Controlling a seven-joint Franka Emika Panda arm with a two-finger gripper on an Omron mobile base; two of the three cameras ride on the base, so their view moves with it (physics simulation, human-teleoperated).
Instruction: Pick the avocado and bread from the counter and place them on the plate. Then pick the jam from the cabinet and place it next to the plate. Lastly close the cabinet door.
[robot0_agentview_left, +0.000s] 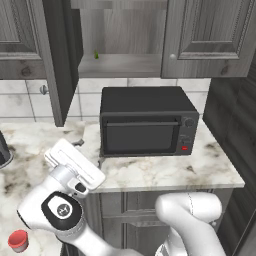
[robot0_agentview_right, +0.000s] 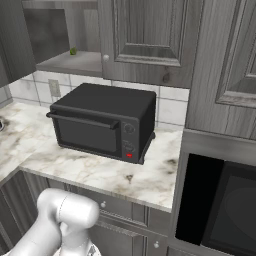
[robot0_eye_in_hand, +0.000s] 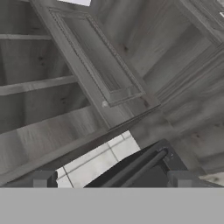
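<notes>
End effector: hand view shows two dark fingertips standing wide apart, nothing between them. It points up at the cabinet, whose inner shelves run as slanted bands at left. The shut right-hand door, with its small round knob, crosses the middle.

Jam: red jar standing on the table at the lower left edge of the left base view, close beside the arm's elbow. Plate, avocado and bread cannot be made out in these views.

Cabinet door: left door hangs open, seen nearly edge-on; knob partly hidden. A tiny green item sits on the open shelf; too small to identify.

Black microwave stands on the table under the cabinet, door shut. A dark object at the left edge is cropped, identity unclear
</notes>
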